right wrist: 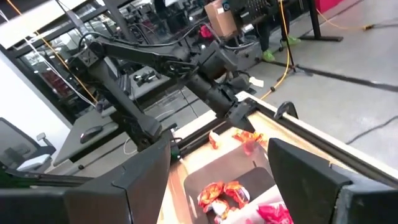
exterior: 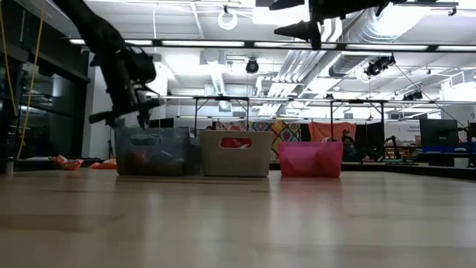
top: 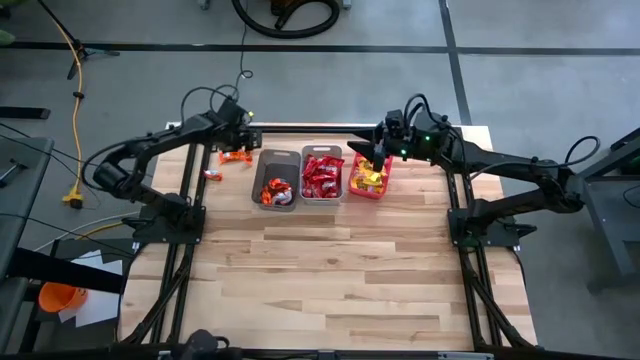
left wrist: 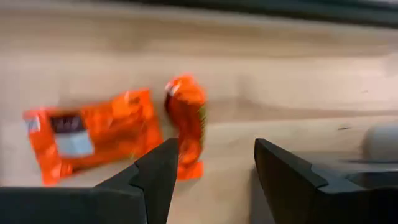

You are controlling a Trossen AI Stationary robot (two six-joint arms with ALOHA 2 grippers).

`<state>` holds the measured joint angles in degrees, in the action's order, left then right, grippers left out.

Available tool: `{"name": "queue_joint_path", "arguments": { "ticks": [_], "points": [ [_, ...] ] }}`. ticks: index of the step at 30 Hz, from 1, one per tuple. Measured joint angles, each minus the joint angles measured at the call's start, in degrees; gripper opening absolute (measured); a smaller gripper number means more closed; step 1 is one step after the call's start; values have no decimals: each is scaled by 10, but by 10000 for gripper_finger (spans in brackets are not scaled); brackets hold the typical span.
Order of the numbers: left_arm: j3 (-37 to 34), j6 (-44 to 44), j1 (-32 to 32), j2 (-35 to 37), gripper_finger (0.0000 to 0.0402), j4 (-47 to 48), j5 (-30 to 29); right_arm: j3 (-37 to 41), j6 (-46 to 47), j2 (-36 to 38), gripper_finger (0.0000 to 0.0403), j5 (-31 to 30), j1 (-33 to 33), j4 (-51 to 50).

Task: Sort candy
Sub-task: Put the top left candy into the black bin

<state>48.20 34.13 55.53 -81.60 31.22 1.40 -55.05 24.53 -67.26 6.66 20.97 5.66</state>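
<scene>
Two orange wrapped candies point(left wrist: 93, 134) point(left wrist: 185, 121) lie flat on the wooden table, seen in the high view as an orange patch point(top: 235, 155) left of the bins. My left gripper point(left wrist: 211, 174) hangs open just above them, pointing steeply down, touching nothing; in the high view it is left of centre. Another candy point(top: 213, 175) lies nearer the table's left edge. My right gripper point(top: 372, 158) waits open high over the pink bin point(top: 352, 185), also seen in its own wrist view point(right wrist: 217, 174).
Three bins stand in a row at the far middle: a dark grey one point(top: 258, 185) with orange candies, a grey one point(top: 304, 190) with red candies, and the pink one with yellow candies. The near half of the table point(top: 330, 280) is bare wood.
</scene>
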Motion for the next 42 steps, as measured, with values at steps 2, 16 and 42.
{"name": "queue_joint_path", "arguments": {
  "ticks": [2,16,42],
  "points": [
    [-24,19,0,1,200,-10,-4,0,9,0,266,0,0,-4],
    [-89,59,-4,2,188,-102,-6,0,11,0,266,0,0,-5],
    [-87,124,-59,-48,116,-91,-82,0,10,0,266,0,0,-5]
  ]
}}
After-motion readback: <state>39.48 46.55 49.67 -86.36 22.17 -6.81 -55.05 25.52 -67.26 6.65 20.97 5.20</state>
